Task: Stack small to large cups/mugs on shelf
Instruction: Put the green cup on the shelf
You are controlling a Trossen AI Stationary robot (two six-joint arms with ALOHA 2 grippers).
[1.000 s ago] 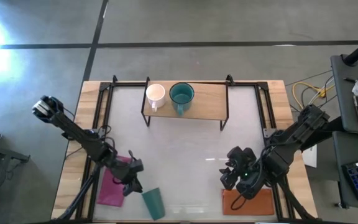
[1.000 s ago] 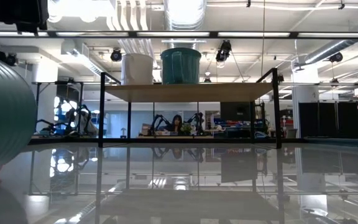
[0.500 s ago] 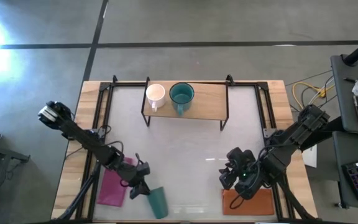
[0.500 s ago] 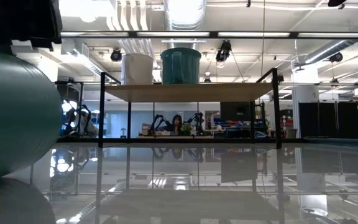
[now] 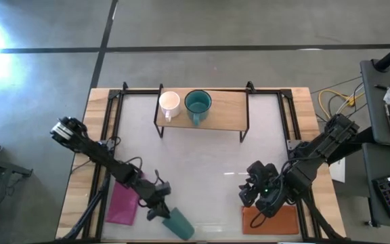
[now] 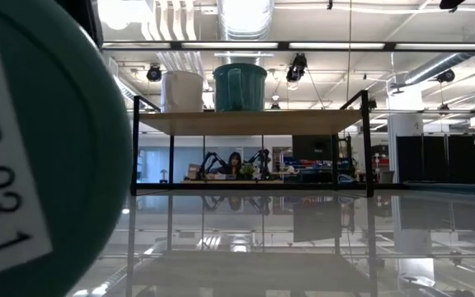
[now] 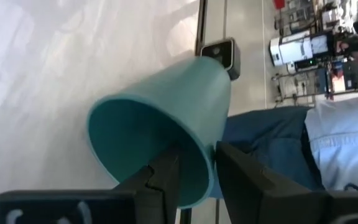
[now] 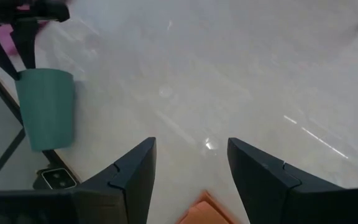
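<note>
The dark green cup (image 5: 179, 222) lies tipped at the table's near edge, left of centre, its labelled base (image 6: 31, 157) filling the left of the low view. My left gripper (image 5: 160, 209) is shut on this cup (image 7: 166, 118). A white mug (image 5: 170, 103) and a teal mug (image 5: 198, 102) stand side by side on the left half of the light-wood shelf (image 5: 225, 108) at the far edge. My right gripper (image 5: 252, 192) waits open over the near right, well to the right of the cup (image 8: 45, 106). My left gripper holds the dark green cup by its rim (image 7: 201, 180). One finger (image 7: 166, 177) is inside the mouth and the other finger (image 7: 241, 174) is outside the wall. It comes at the cup from the table's left and far side. The cup is tipped on its side, base toward the near edge; whether it touches the table I cannot tell.
A pink cloth (image 5: 122, 203) lies under my left arm at the near left. An orange mat (image 5: 273, 220) lies below my right gripper at the near right. Black frame rails (image 5: 114, 115) run along the table's sides. Bare tabletop (image 5: 208, 169) spans the middle.
My left gripper has moved toward the table's right and near edge, carrying the dark green cup with it. The cup has tipped further, its base swinging toward the near edge until it fills the left of the low view. My right arm has kept still.
</note>
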